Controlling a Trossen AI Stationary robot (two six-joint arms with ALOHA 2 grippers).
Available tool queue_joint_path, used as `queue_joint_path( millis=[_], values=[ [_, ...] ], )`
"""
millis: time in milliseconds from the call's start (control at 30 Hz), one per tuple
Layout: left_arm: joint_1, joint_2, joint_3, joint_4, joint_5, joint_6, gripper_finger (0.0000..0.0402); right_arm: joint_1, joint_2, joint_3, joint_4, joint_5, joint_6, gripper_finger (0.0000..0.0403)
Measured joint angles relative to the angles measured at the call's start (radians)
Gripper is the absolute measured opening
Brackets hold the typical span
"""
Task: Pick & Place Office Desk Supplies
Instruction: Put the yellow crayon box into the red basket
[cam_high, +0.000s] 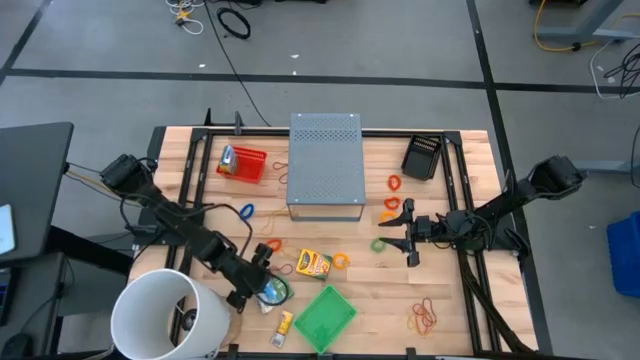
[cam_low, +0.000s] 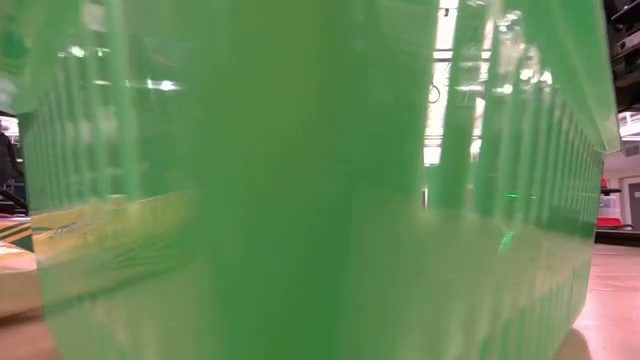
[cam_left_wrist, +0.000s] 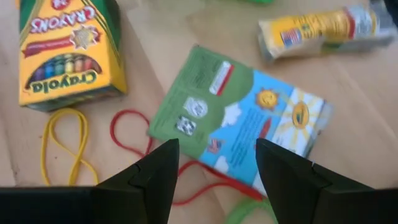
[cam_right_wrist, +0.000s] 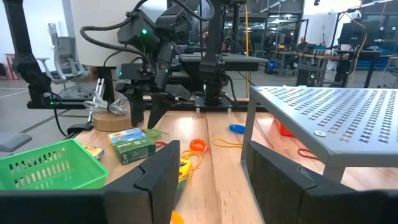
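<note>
Hovering open-jawed over the green-and-white crayon packet (cam_left_wrist: 242, 121), the left gripper (cam_left_wrist: 217, 165) could snag the red rubber band (cam_left_wrist: 127, 140) tucked under the packet's edge and drag it along. Closing askew might shove the packet against the yellow Crayola box (cam_left_wrist: 65, 53) nearby, while the right gripper (cam_right_wrist: 208, 165) waits open beside the grey perforated box (cam_right_wrist: 336, 118)

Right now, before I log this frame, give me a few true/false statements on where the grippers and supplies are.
1. The left gripper hovers open over a green-white packet. True.
2. The right gripper holds a rubber band. False: it is open and empty.
3. The green basket lies on the table near the white bucket. True.
4. The crayon box sits on top of the grey perforated box. False: it lies on the table.
</note>
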Motion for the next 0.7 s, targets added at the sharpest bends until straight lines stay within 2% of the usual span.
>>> queue_joint_path(
  millis=[267, 533, 700],
  values=[
    [0.026, 0.001, -0.002, 0.021, 0.006, -0.003, 0.0218, 0.000, 0.000, 0.000, 0.000, 0.005, -0.003, 0.0190],
    [0.026, 0.082, -0.002, 0.061, 0.045, 0.011, 0.0218, 0.000, 0.000, 0.000, -0.001, 0.006, -0.003, 0.0190],
    [0.025, 0.109, 0.002, 0.057, 0.009, 0.015, 0.0218, 0.000, 0.000, 0.000, -0.003, 0.006, -0.003, 0.0190]
  ],
)
